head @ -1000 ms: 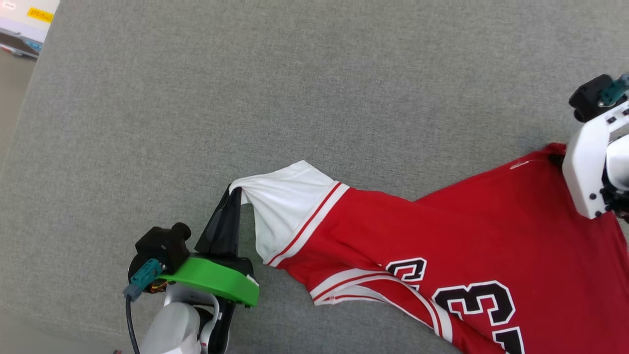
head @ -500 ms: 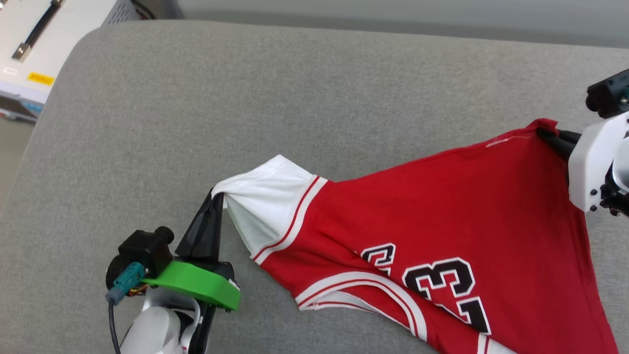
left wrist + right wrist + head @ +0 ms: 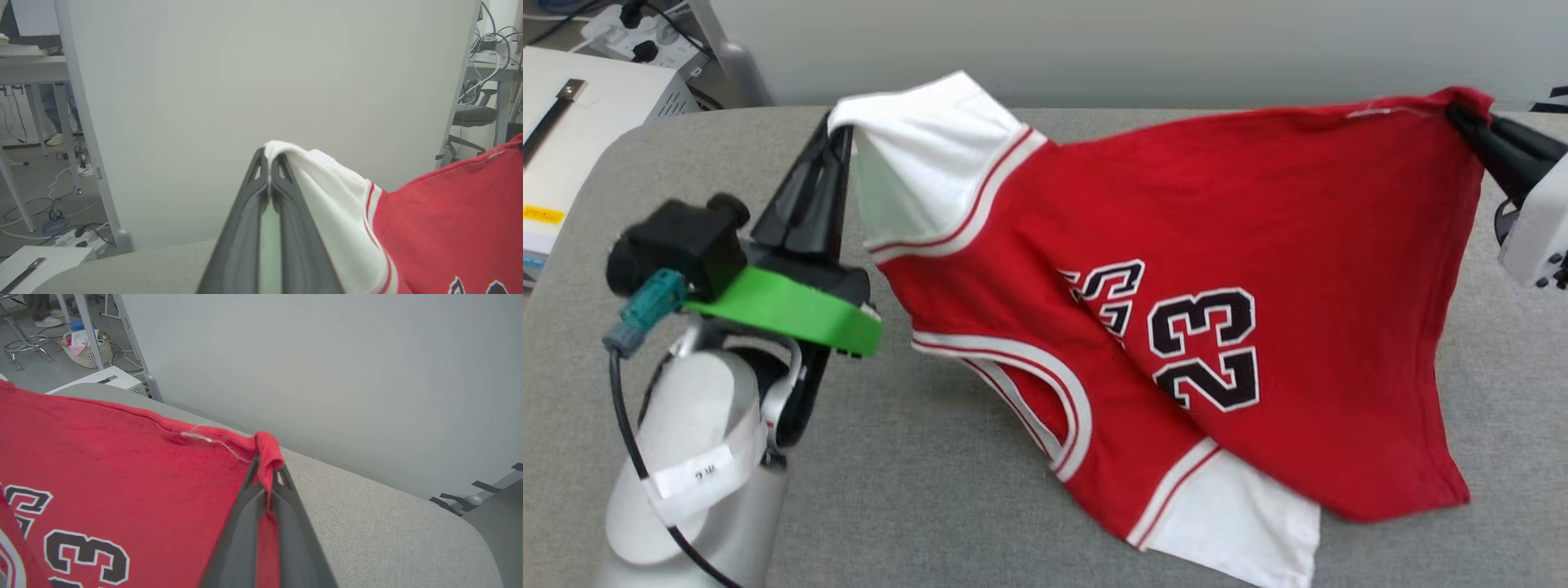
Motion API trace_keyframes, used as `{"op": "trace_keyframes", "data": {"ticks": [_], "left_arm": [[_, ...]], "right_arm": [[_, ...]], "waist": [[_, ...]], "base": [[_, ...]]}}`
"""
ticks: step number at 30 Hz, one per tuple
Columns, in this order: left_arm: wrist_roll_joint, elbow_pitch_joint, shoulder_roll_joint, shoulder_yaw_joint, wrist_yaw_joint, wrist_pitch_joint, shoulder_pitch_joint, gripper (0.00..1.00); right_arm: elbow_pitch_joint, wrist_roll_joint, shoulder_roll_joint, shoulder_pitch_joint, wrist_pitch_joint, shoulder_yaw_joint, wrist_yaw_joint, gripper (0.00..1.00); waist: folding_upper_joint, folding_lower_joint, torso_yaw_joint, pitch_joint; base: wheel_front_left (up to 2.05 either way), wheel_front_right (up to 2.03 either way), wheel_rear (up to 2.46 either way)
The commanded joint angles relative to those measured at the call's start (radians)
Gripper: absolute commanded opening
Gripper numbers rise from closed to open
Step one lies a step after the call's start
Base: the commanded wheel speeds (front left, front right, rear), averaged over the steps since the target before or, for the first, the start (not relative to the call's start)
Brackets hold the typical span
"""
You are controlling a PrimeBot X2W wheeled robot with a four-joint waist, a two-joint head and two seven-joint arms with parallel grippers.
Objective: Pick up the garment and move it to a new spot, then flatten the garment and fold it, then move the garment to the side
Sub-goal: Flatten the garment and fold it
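The left end effector (image 3: 269, 157) has its two dark fingers pressed together, pinching the edge of the garment (image 3: 449, 220) at its white sleeve (image 3: 327, 192). The sleeve drapes off to the right into red cloth with striped trim. Below lies the grey counter (image 3: 143, 269), with a pale panel (image 3: 265, 81) behind it. Cables (image 3: 53, 212) trail on the floor at the left.

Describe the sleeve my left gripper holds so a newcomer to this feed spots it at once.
Find the grey cushioned surface and the red number-23 garment raised over it. The held sleeve is the white one at the garment's top left, pinched in the left gripper. The other white sleeve trails low on the surface, ungripped.
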Motion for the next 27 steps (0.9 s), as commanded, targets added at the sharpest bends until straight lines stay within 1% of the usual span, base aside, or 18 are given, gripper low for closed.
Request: {"op": "trace_keyframes", "data": {"ticks": [1, 8, 12, 16, 22, 25, 26, 27], "left_arm": [[0.000, -0.012, 0.015, 0.003, -0.006, 0.013, -0.057, 0.00], [-0.014, -0.011, 0.054, -0.002, -0.018, 0.075, -0.303, 0.00], [-0.011, 0.017, 0.073, -0.022, -0.024, 0.107, -0.482, 0.00], [-0.001, 0.058, 0.092, -0.043, -0.028, 0.130, -0.671, 0.00], [0.027, 0.162, 0.146, -0.087, -0.031, 0.154, -0.973, 0.00], [0.026, 0.237, 0.153, -0.107, -0.032, 0.145, -1.106, 0.00], [0.028, 0.321, 0.159, -0.137, -0.032, 0.124, -1.245, 0.00], [0.024, 0.350, 0.163, -0.150, -0.032, 0.117, -1.288, 0.00]], "right_arm": [[-0.012, -0.012, 0.011, -0.024, -0.008, -0.021, 0.000, 0.00], [-0.049, -0.062, 0.045, -0.127, 0.017, -0.103, 0.000, 0.00], [-0.047, -0.100, 0.071, -0.242, 0.034, -0.146, 0.000, 0.00], [-0.029, -0.152, 0.103, -0.392, 0.041, -0.169, 0.000, 0.00], [0.065, -0.243, 0.149, -0.646, 0.026, -0.182, 0.000, 0.00], [0.123, -0.282, 0.163, -0.759, 0.004, -0.174, 0.000, 0.00], [0.197, -0.313, 0.175, -0.879, -0.023, -0.161, 0.000, 0.00], [0.227, -0.321, 0.183, -0.920, -0.039, -0.158, 0.000, 0.00]], "waist": [[0.0000, 0.0000, -0.015, 0.006], [0.0000, 0.0000, -0.039, 0.091], [0.0000, 0.0000, -0.045, 0.172], [0.0000, 0.0000, -0.053, 0.259], [0.0000, 0.0000, -0.061, 0.381], [0.0000, 0.0000, -0.062, 0.420], [0.0000, 0.0000, -0.063, 0.449], [0.0000, 0.0000, -0.065, 0.456]], "base": [[0.00, 0.00, 0.00], [0.00, 0.00, 0.00], [0.00, 0.00, 0.00], [0.00, 0.00, 0.00], [0.00, 0.00, 0.00], [0.00, 0.00, 0.00], [0.00, 0.00, 0.00], [0.00, 0.00, 0.00]]}}
